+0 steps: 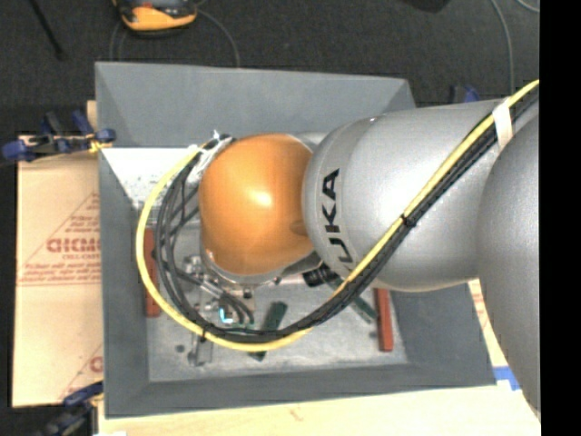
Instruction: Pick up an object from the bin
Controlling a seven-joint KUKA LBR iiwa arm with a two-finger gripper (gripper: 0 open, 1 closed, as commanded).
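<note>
End effector low in bin, grip unclear, two red bars, two green pieces

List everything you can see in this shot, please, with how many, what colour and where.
bin: one, grey metal, centre of the view
red-brown bar: one, lying along the right edge of the bin's bottom
red-brown piece: one, at the left edge of the bin's bottom, partly hidden behind the cables
dark green pieces: about three, along the front of the bin's bottom, partly under the arm
orange and black devices: two, on the dark floor beyond the bin, one cut off by the top edge
arm: one, silver, reaching in from the right
orange cover: one, on the wrist, over the bin's middle
cables: yellow and black, looping round the wrist
gripper: one, metal, low over the bin's front left
</note>
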